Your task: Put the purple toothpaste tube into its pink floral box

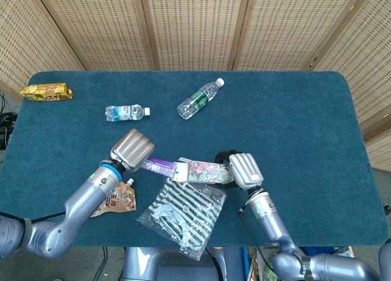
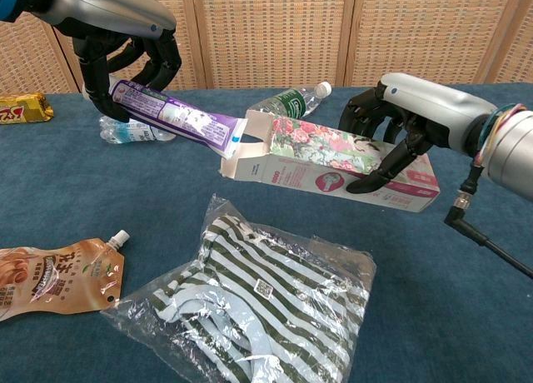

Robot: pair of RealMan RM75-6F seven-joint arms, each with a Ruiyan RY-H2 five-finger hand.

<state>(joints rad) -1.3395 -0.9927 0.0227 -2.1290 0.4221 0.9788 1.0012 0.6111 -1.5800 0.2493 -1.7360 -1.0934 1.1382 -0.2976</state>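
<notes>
L robot hand [image 2: 125, 54] grips the purple toothpaste tube [image 2: 179, 121] by its cap end, tail end at the open mouth of the pink floral box [image 2: 333, 162], tube slanting down toward 3 o'clock. R robot hand [image 2: 396, 133] holds the box from above, fingers wrapped over its far end; box is held on its side above the blue surface [image 2: 466, 300], flaps open toward 9 o'clock. Striped bag in clear wrap [image 2: 250, 304] just at 6 o'clock of the box. Brown spout pouch [image 2: 54, 279] at 8 o'clock.
</notes>
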